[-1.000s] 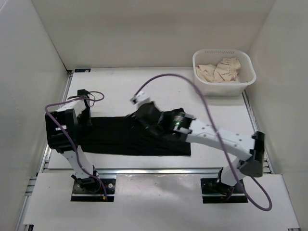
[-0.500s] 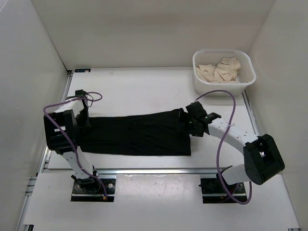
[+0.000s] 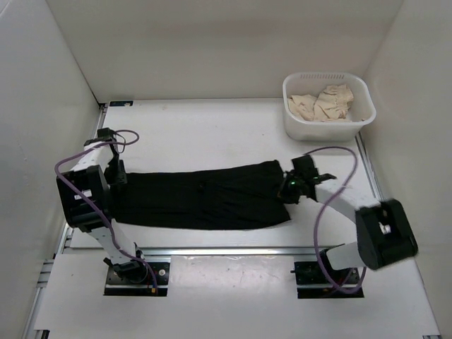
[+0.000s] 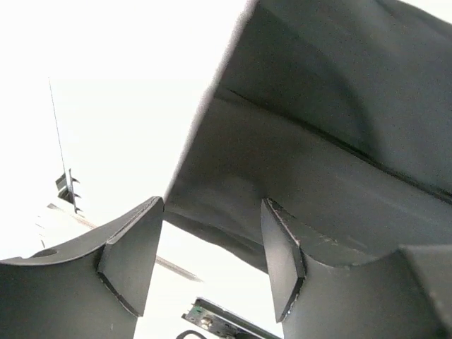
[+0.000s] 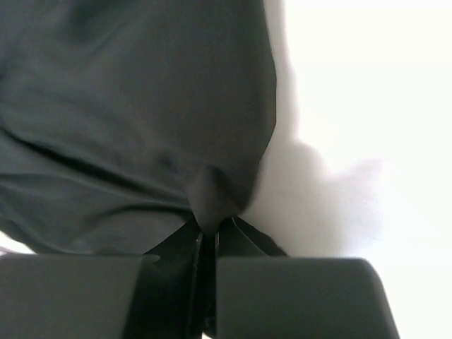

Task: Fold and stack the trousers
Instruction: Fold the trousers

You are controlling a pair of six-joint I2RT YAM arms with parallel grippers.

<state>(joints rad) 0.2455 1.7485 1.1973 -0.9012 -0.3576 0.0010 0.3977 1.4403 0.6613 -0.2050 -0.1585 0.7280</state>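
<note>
Tabletop [image 3: 212, 131] carries black trousers [image 3: 198, 201] and a white basket [image 3: 325, 131] holding beige cloth [image 3: 321, 102].

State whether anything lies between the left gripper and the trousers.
Nothing visible does: the open left gripper sits at one end of the trousers, their edge showing between its fingers.

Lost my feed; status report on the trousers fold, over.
Left tool open at left end. Right tool shut on right end. Trousers laid flat. Basket set apart.
</note>
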